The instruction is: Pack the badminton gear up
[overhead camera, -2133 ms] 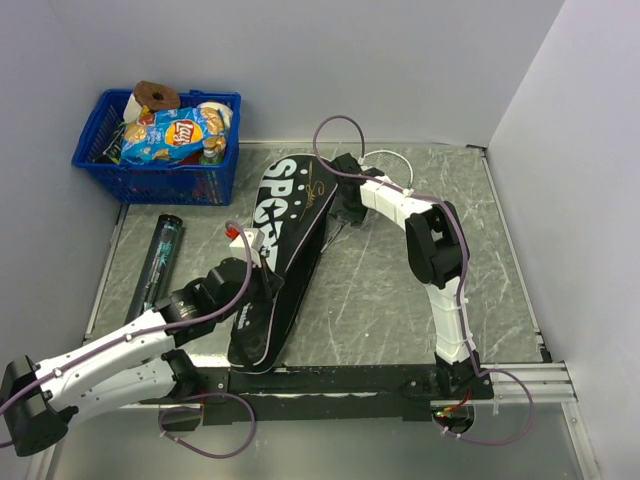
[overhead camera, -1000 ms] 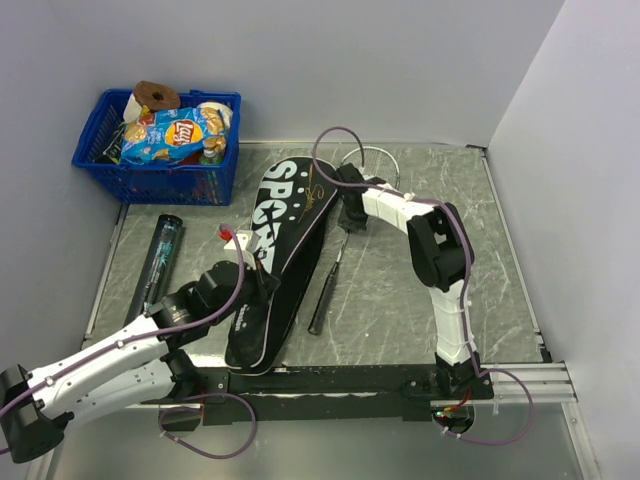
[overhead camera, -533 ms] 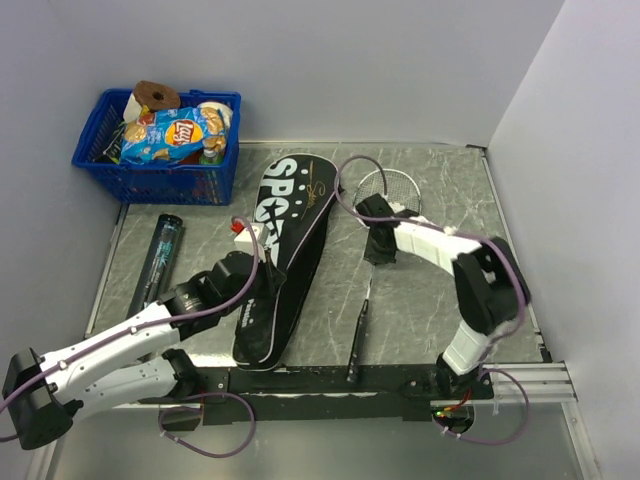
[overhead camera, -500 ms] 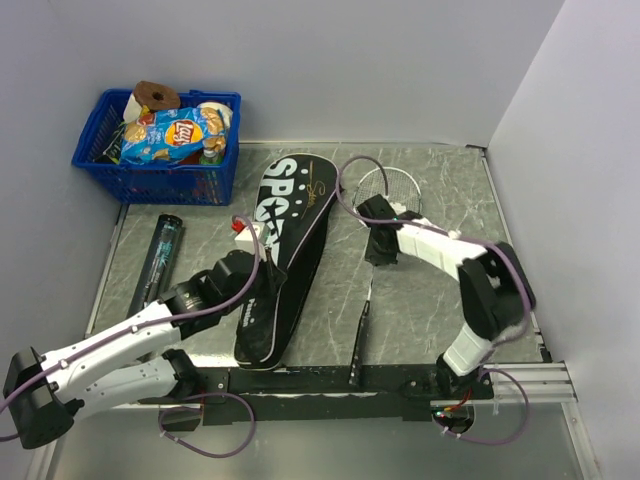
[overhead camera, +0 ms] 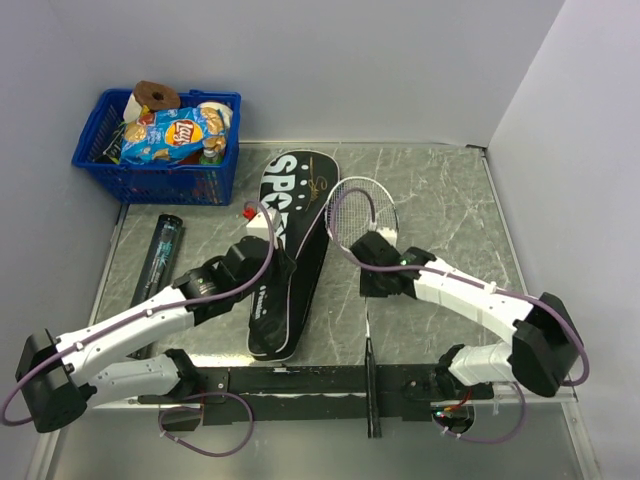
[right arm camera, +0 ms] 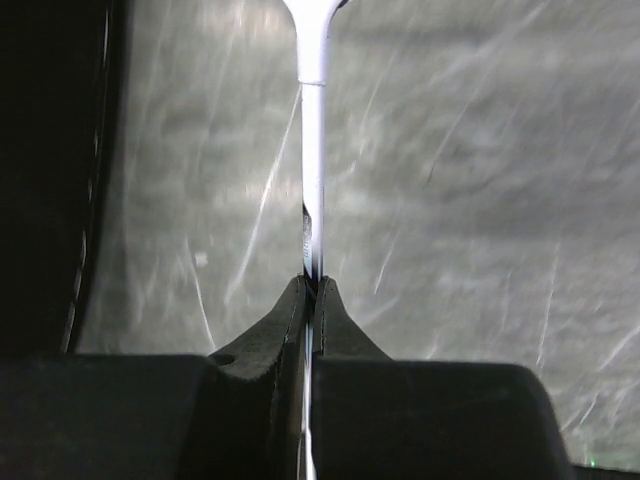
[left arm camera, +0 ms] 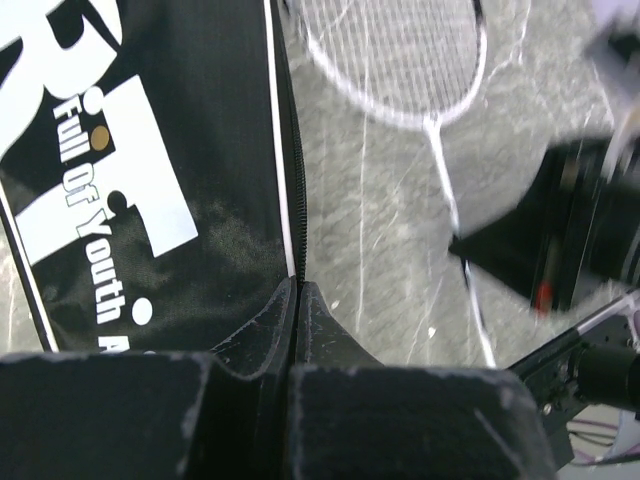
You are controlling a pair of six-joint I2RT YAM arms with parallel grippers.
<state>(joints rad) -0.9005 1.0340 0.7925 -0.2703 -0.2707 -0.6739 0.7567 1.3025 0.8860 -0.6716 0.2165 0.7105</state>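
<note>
The left hand (overhead camera: 278, 264) pinches the right-hand edge of the black bag (overhead camera: 302, 240), its fingers pressed together on the zip line, as the left wrist view shows (left arm camera: 297, 291). The bag, lettered SPORT in white, lies lengthwise in the middle of the grey marbled desk (overhead camera: 450, 200), its broad end toward the far wall and its narrow end near the front rail.

Just to the bag's right, the right hand (overhead camera: 376, 284) pinches the thin shaft of a white-framed racket (overhead camera: 369, 375). The right wrist view has the fingers shut tight on the white shaft (right arm camera: 312, 150) a little below the throat. The racket's strung head is held up off the desk beside the bag's upper half, close to it; whether the two touch cannot be told. Its black handle juts out over the desk's front edge and across the rail.

A long dark tube (overhead camera: 161, 252) lies along the left side of the desk, its near end hidden under the left arm. Beyond it, in the far left corner, stands a blue basket (overhead camera: 108, 166) with a crisp packet (overhead camera: 172, 134) on top.
</note>
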